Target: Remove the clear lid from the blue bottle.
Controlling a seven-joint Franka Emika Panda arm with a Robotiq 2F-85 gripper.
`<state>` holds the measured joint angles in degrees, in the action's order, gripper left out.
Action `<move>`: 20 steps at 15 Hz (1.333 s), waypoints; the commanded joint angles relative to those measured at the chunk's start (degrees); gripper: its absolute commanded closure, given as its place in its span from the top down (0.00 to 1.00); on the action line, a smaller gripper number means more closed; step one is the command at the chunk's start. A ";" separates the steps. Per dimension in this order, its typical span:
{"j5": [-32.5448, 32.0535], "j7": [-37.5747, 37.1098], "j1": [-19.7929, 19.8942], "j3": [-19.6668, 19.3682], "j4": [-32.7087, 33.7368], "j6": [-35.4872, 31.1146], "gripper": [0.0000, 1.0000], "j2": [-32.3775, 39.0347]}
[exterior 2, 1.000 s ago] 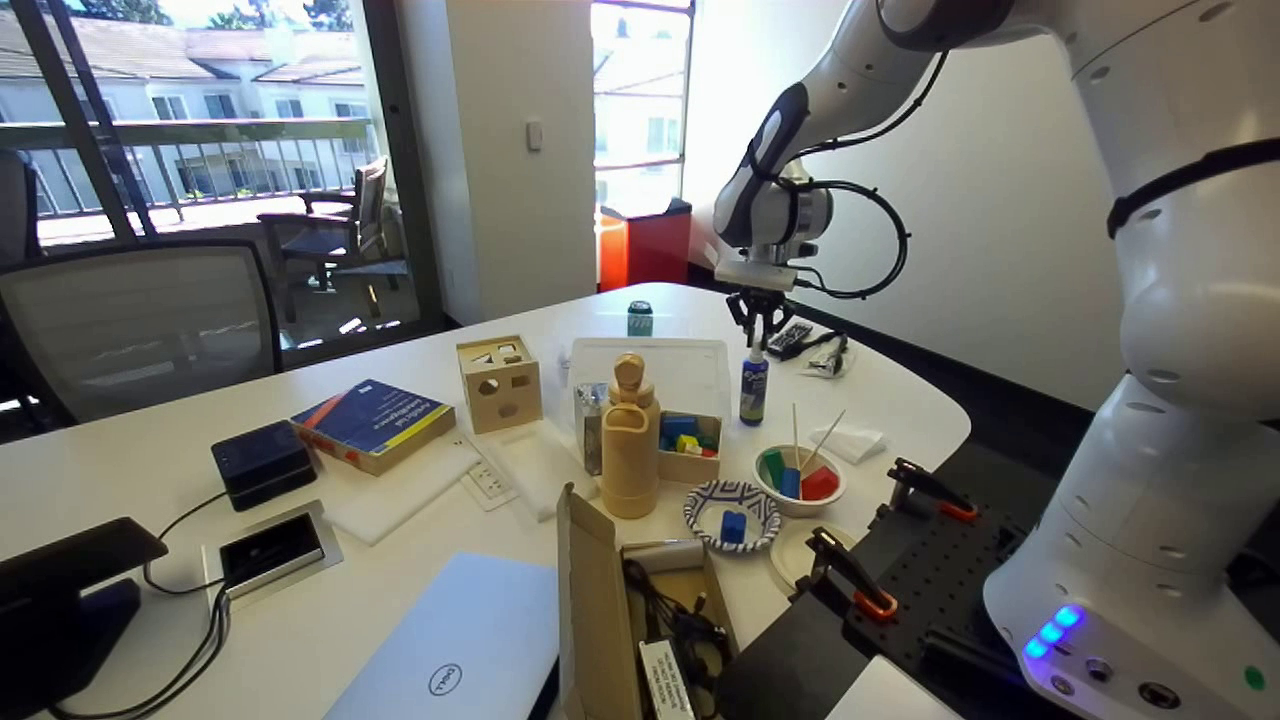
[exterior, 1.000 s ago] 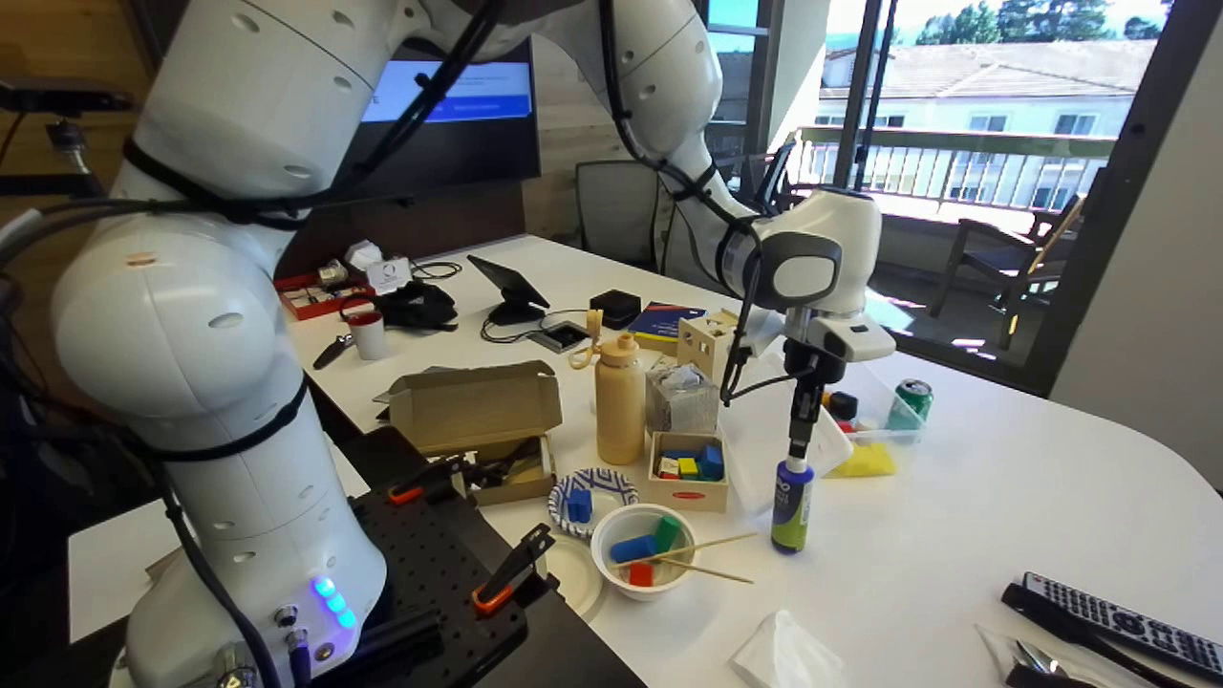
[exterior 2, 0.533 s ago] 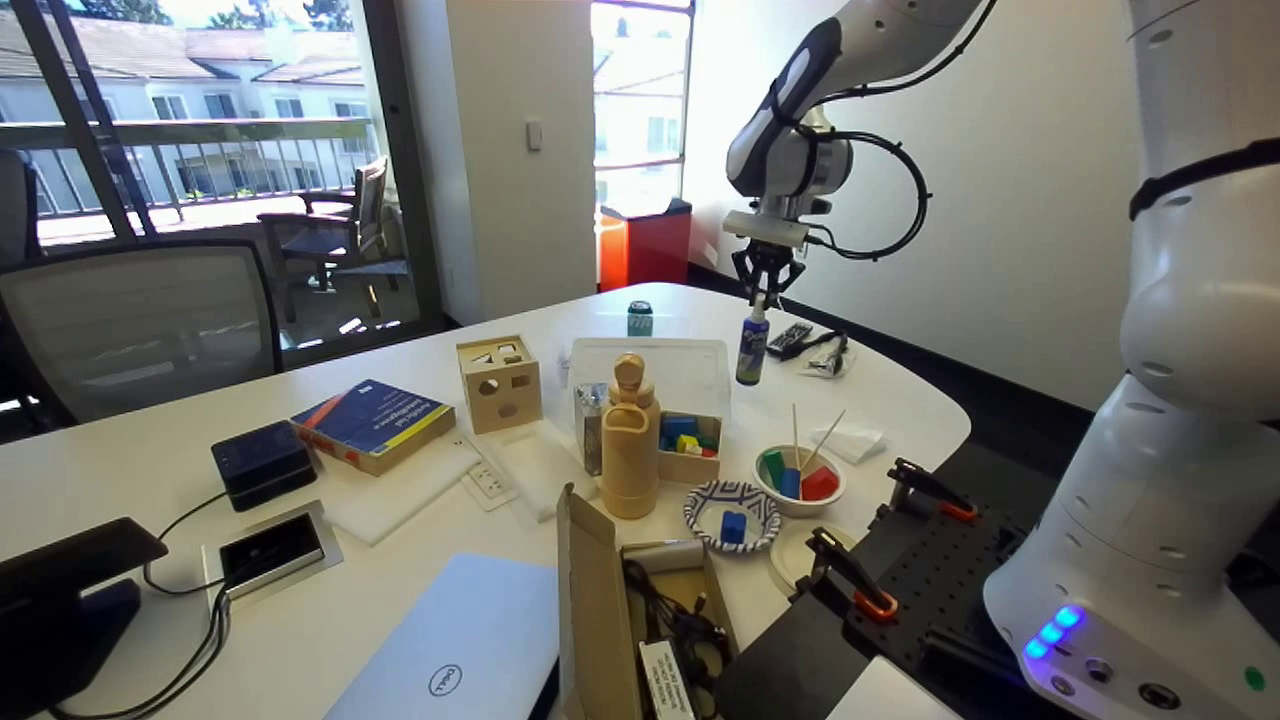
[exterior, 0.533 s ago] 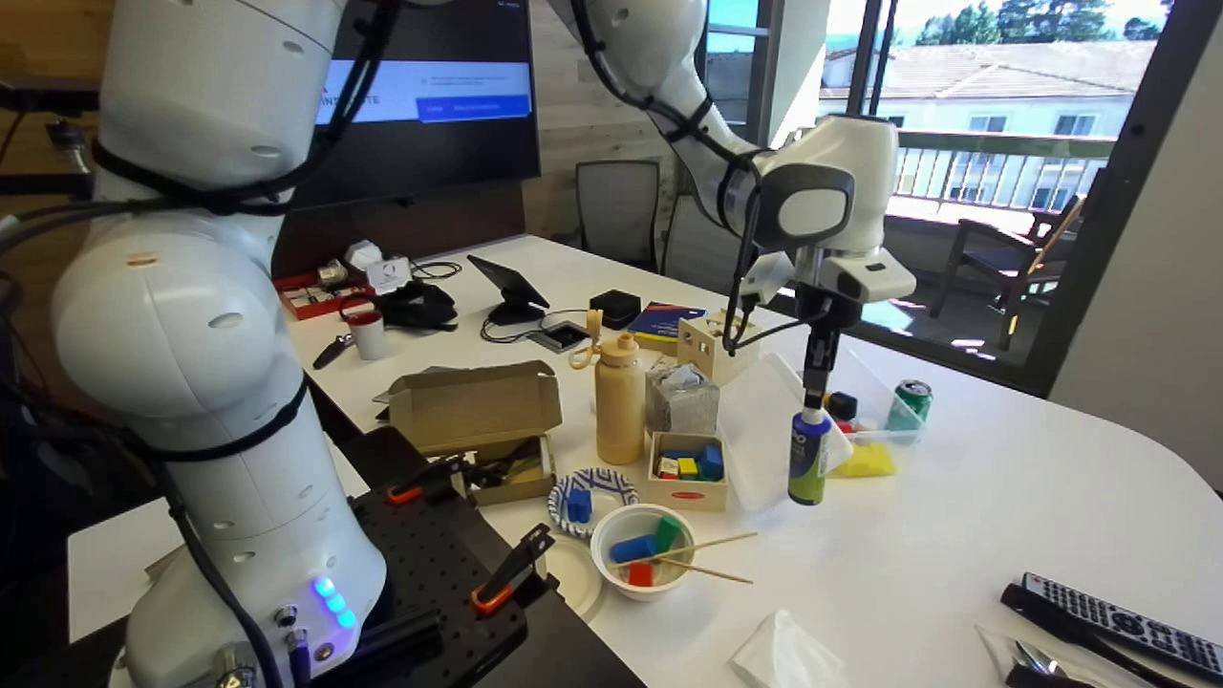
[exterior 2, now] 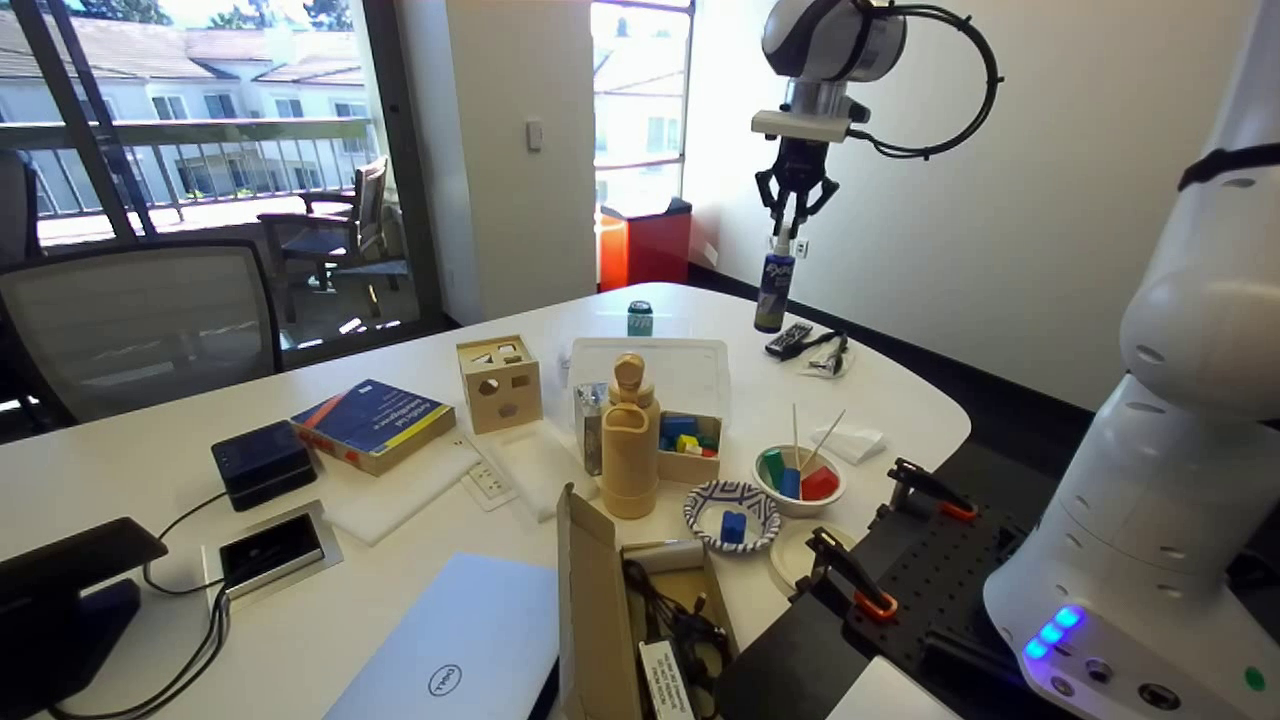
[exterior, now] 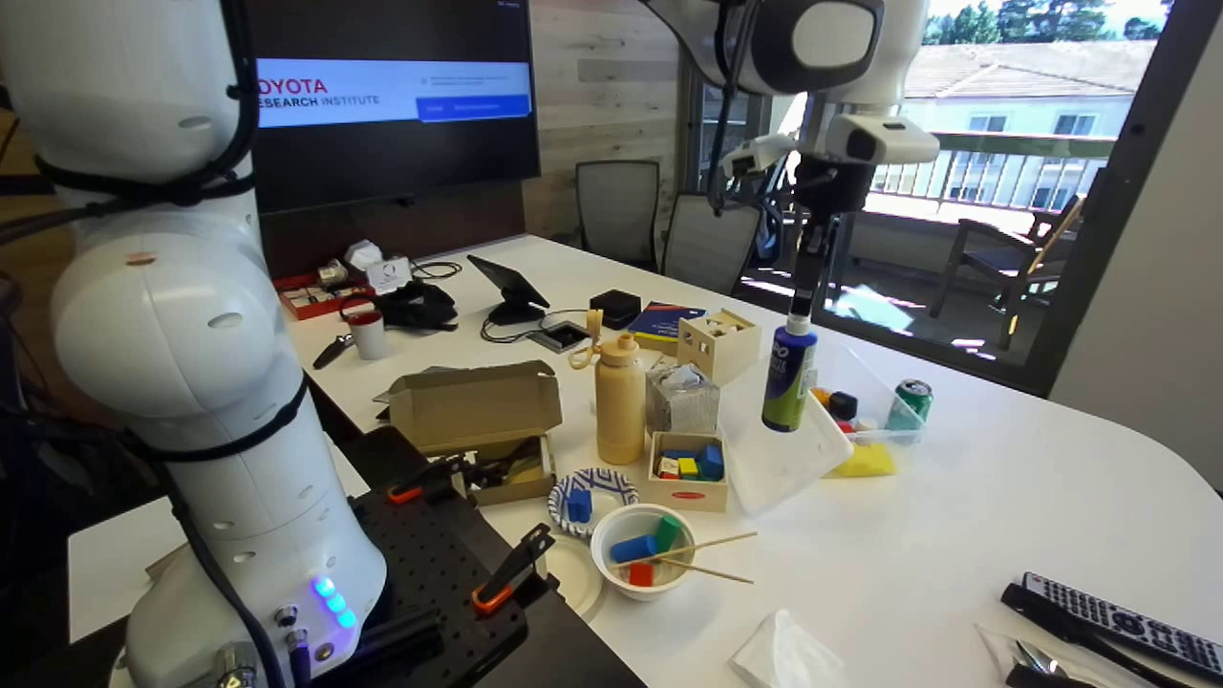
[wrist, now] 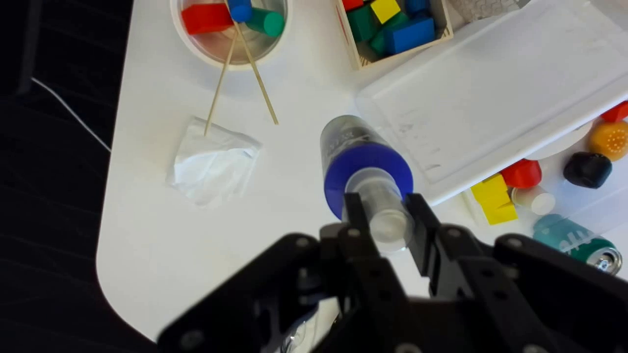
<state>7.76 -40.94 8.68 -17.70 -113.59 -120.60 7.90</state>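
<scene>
One desk [exterior: 917,535] spreads below the end effector [wrist: 384,206], from which the blue bottle [exterior: 789,377] hangs in the air, slightly tilted, pinched by its lid [wrist: 390,228]. It is probably light and firm enough to grasp round the body while the lid, likely stiff, smooth and slippery, is drawn straight off. The screen [exterior: 392,96] shows "OYOTA" and "ESEARCH INSTITUTE", first letters hidden; the laptop [exterior 2: 465,635] "DELL"; the book [exterior 2: 373,425] "Artificial Intelligence"; the bottle "EXPO".

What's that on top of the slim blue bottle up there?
A clear lid, gripped by the tool, sits on the slim blue bottle. Whatever the lid covers can't be made out.
</scene>
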 commanded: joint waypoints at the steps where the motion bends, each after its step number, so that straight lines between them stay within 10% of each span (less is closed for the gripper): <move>1: -2.60 -4.12 0.84 1.41 4.55 9.99 0.06 -2.11; 20: 0.12 -4.62 0.55 1.00 5.11 -6.25 0.06 20.99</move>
<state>10.48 -42.27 11.18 -15.35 -108.31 -124.49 29.47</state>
